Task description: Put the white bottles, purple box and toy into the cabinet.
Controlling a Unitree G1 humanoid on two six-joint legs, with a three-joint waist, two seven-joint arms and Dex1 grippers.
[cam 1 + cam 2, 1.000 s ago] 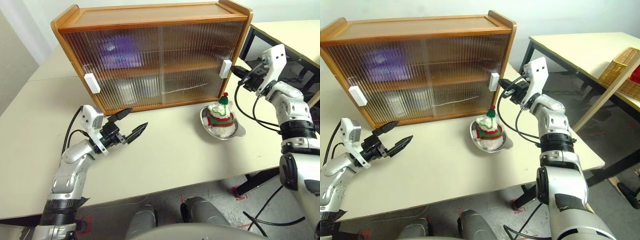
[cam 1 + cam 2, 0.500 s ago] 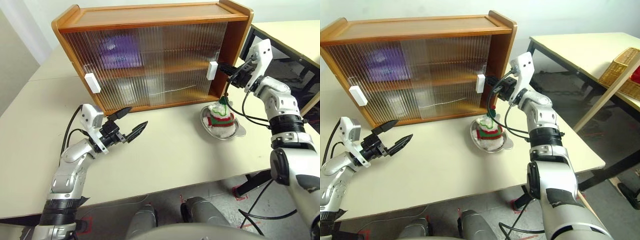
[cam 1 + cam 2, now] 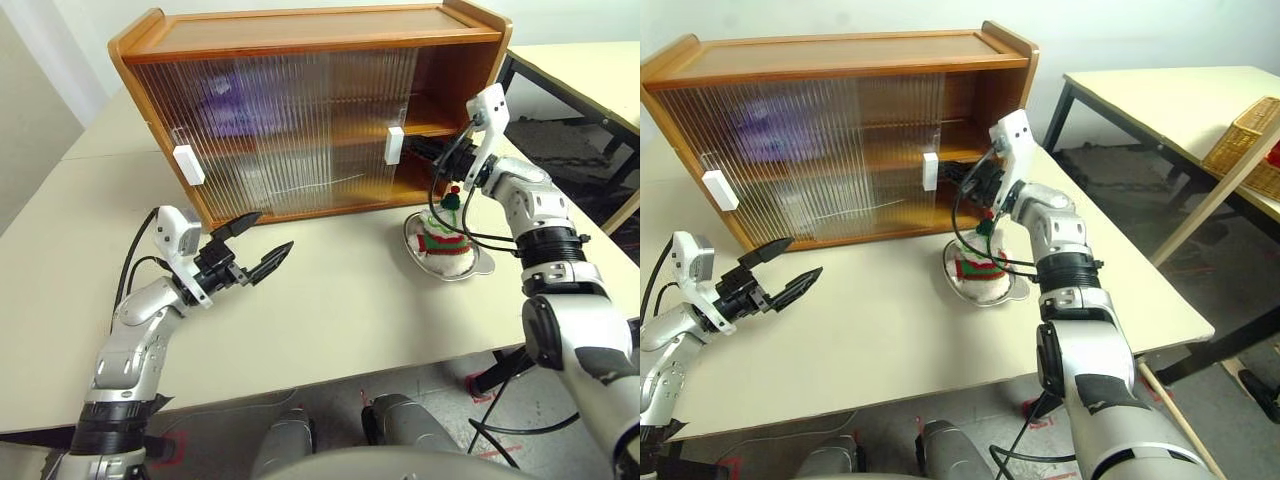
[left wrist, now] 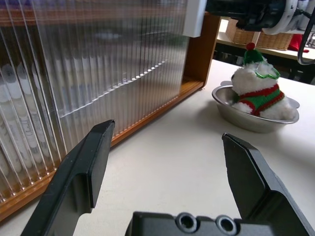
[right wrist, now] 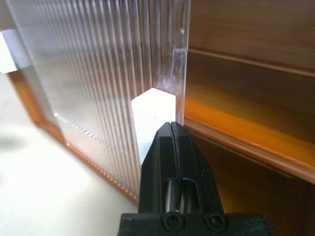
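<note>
**A:** Cabinet status: your right gripper is clenched, nothing between the fingers, tip right against the white handle of the right-hand sliding door. Whether it actually touches, I can't tell. The door stands part-way across and the right end of the cabinet is open, with bare wooden shelves showing there.

**B:** Where's the toy?

**A:** Toy sits upright in a steel bowl on the table, just in front of the cabinet's open right end. It's below and near your right wrist, not held. Your right arm's cables hang down just beside its hat.

**B:** Left side?

**A:** Your left gripper is released, jaws wide, hovering above the table in front of the cabinet's left half, pointing toward the bowl. Nothing in it. The toy is well apart from it, across the table.

**B:** Purple box, bottles?

**A:** Purple box is a blur behind the ribbed door on the upper shelf, left side. Pale shapes sit behind the door on the lower shelf; can't tell whether they're the bottles.
</note>
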